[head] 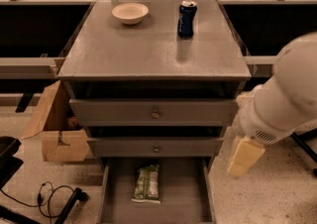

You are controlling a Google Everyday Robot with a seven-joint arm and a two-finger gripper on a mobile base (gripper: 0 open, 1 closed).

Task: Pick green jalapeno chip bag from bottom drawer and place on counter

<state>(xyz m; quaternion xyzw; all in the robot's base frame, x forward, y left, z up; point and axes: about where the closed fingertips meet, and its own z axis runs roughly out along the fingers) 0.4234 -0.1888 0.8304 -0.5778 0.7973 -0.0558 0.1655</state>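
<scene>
The green jalapeno chip bag (147,183) lies flat on the floor of the open bottom drawer (183,196), a little left of its middle, long side running front to back. The counter (148,44) is the grey cabinet top above it. My white arm reaches in from the right. My gripper (244,157), a cream-coloured piece at the arm's end, hangs beside the cabinet's right edge, above and to the right of the open drawer and apart from the bag.
A white bowl (130,13) and a blue soda can (186,18) stand at the back of the counter. Two upper drawers (155,114) are closed. An open cardboard box (57,131) and black cables (52,198) lie on the floor to the left.
</scene>
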